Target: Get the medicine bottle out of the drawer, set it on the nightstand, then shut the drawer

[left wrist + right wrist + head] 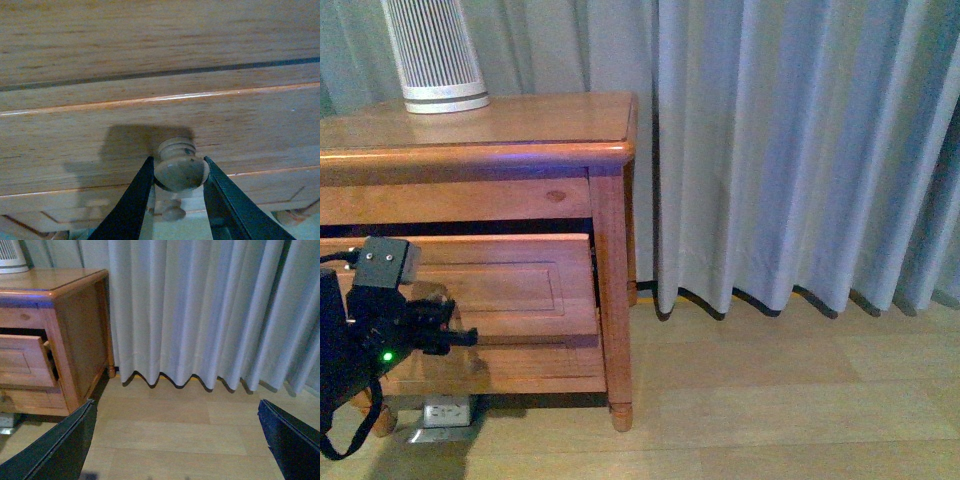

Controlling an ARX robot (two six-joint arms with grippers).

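The nightstand (pixel 520 125) is filling the left half of the front view, with a white striped canister (pixel 435 50) standing on its top at the upper left of the frame. Its upper drawer (pixel 520 285) is standing pulled partway out, its panelled front sitting forward of the cabinet at left centre. The lower drawer (pixel 530 368) is sitting flush beneath it.

The left gripper (pixel 460 335) is reaching in from the lower left corner of the frame and meeting the drawer front. In the left wrist view, the gripper (pixel 178 165) is clamping the round wooden knob (pixel 181 171). Its two black fingers (pixel 131 205) are pressing on either side of the knob. A second knob (pixel 173 213) is showing blurred between the fingers.

The right gripper (pixel 176 407) is hanging over the pale wooden floor (pixel 175 435). Its fingers (pixel 55 450) are spread wide apart and are holding nothing. This camera is seeing the nightstand (pixel 80 325) from the side, and the drawer (pixel 22 360) is jutting out of the frame.

A grey curtain (pixel 790 150) is hanging down to the floor (pixel 790 400) across the right half of the front view. A small white socket block (pixel 445 410) is lying under the nightstand at the bottom left.

No view is looking into the drawer, so I cannot tell where the bottle is lying.
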